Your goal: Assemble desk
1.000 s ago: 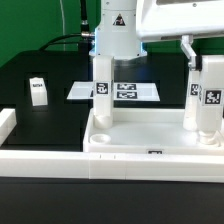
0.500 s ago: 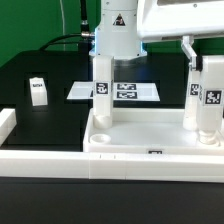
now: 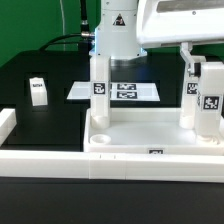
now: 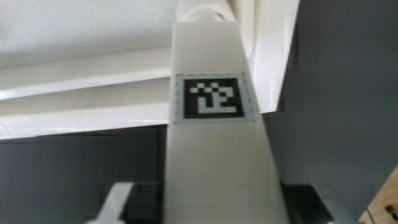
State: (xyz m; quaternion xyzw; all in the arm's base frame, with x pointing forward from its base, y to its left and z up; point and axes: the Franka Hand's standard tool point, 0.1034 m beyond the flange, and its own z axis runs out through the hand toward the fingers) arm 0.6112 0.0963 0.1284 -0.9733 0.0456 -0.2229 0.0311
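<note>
Eyes on the desk tray: white, raised rim, lying on the black tabletop just behind the long white border wall. So what's in it? The corner leg stands upright in the far socket on the exterior view's left, tag facing us. At the tray's other end, on the exterior view's right, two more tagged legs stand side by side, the inner leg and the outer leg, both with their feet down inside the rim. The arm reaches down from above onto that pair.

Wrist view now: the pincer is clenched on the gripped leg. There's a finger on each flank, and the tagged face runs away toward the tray's rim. Which of the pair that is, I cannot tell.

The spare leg sits alone on the tabletop, well apart from the tray, on the exterior view's left. The marker board lies flat behind the tray.
</note>
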